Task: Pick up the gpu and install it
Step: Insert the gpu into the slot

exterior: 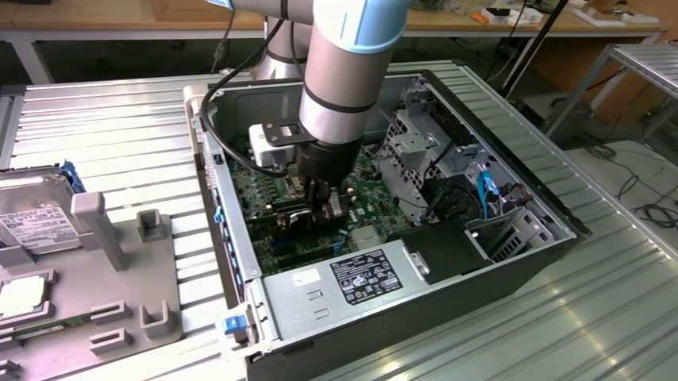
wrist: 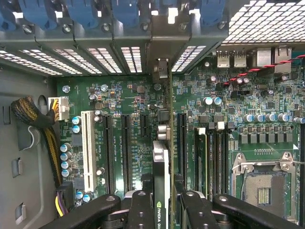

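- Gripping fingers of my pincer sat closest to the wrist camera, clamped on the gpu's top edge, so the card hung on edge.
- I held the gpu upright over the motherboard, its bracket end toward the rear slot openings at twelve o'clock, seemingly to line it up with a slot.
- From outside, my pincer reached down inside the open computer case, with the hard drive lying at nine o'clock.

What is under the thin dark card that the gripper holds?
Under the thin dark green-black card, held edge-on by the black gripper, lies the green motherboard with long black slots. The card covers its own slot.
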You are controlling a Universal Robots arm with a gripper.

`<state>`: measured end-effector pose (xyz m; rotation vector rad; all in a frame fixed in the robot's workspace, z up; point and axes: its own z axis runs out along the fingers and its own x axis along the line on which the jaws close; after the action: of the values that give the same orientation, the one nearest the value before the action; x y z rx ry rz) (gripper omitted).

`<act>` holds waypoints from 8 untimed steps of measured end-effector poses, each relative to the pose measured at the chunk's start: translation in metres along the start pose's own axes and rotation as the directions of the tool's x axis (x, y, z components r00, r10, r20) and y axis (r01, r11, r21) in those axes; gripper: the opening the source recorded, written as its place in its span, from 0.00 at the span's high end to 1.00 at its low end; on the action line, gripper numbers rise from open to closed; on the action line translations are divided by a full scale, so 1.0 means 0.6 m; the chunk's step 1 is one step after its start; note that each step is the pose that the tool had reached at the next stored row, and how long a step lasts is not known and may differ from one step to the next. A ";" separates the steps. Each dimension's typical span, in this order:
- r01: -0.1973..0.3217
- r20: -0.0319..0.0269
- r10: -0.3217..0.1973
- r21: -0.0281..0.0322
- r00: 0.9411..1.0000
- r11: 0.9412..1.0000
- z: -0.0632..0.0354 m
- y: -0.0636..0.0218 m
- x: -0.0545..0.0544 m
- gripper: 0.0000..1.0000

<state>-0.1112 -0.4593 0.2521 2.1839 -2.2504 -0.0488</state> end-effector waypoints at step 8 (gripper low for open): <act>0.000 0.000 0.000 0.000 1.000 1.000 0.000 0.000 0.000 0.73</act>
<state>-0.1112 -0.4593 0.2521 2.1840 -2.2503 -0.0488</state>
